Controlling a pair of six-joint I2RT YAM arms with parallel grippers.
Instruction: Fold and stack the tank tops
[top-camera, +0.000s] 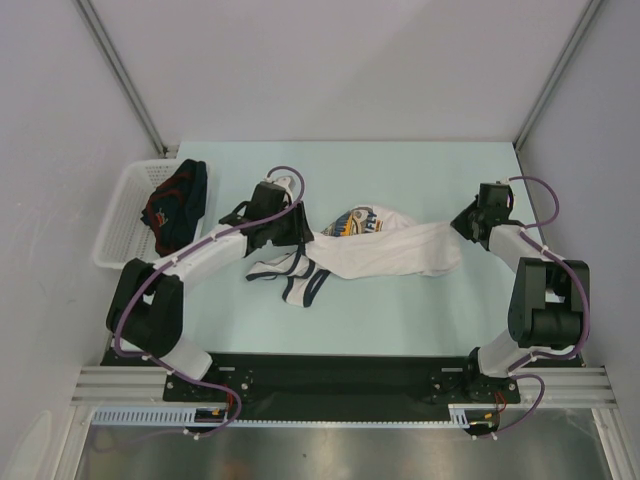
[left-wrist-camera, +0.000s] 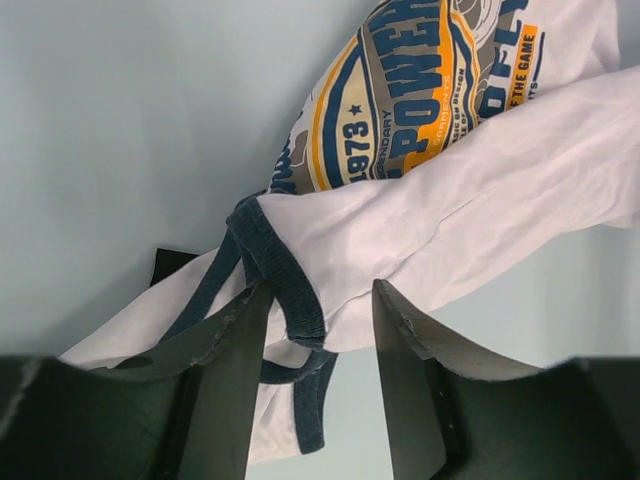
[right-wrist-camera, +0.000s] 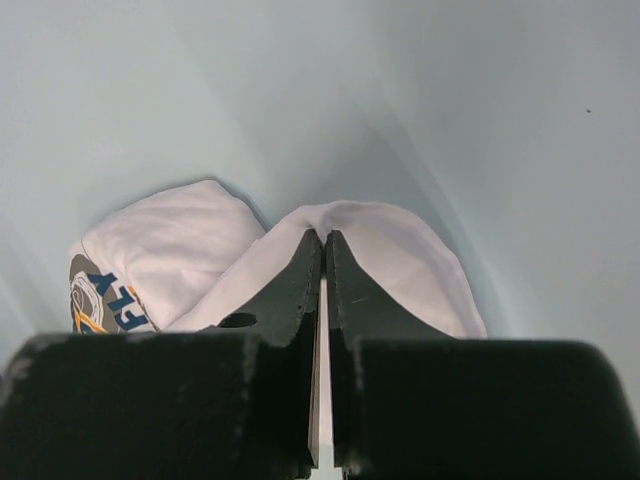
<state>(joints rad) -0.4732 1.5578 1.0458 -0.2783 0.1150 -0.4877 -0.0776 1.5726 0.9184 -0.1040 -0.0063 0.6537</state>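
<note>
Left gripper (left-wrist-camera: 320, 290): jaws apart, in the lower middle of the left wrist view. The dark-trimmed edge of the white tank top (left-wrist-camera: 450, 190) hangs in the gap between the two fingers (left-wrist-camera: 235, 370), loose and not pinched. It brushes the left-hand finger; cannot tell if it touches the other one. In the top view the left gripper (top-camera: 290, 232) sits left of centre, over the strap end of the top.

Right gripper (right-wrist-camera: 323, 235): jaws closed, a thin sliver of white cloth caught between them. The fabric humps up over the fingertips at the centre of the right wrist view. In the top view the right gripper (top-camera: 466, 225) is at centre right, clamped on the right end of the white tank top (top-camera: 390, 255).

The white top is bunched into a long band across the middle of the table (top-camera: 400, 170), running between the two grippers. The yellow-blue print (top-camera: 360, 222) faces up just above the band. The straps (top-camera: 295, 280) trail down onto the table, lower left of centre. In the left wrist view the print (left-wrist-camera: 400, 100) fills the upper right.

The navy tank top (top-camera: 180, 205) is crumpled in the white basket (top-camera: 120, 215) at the left edge of the frame, well apart from both grippers.
</note>
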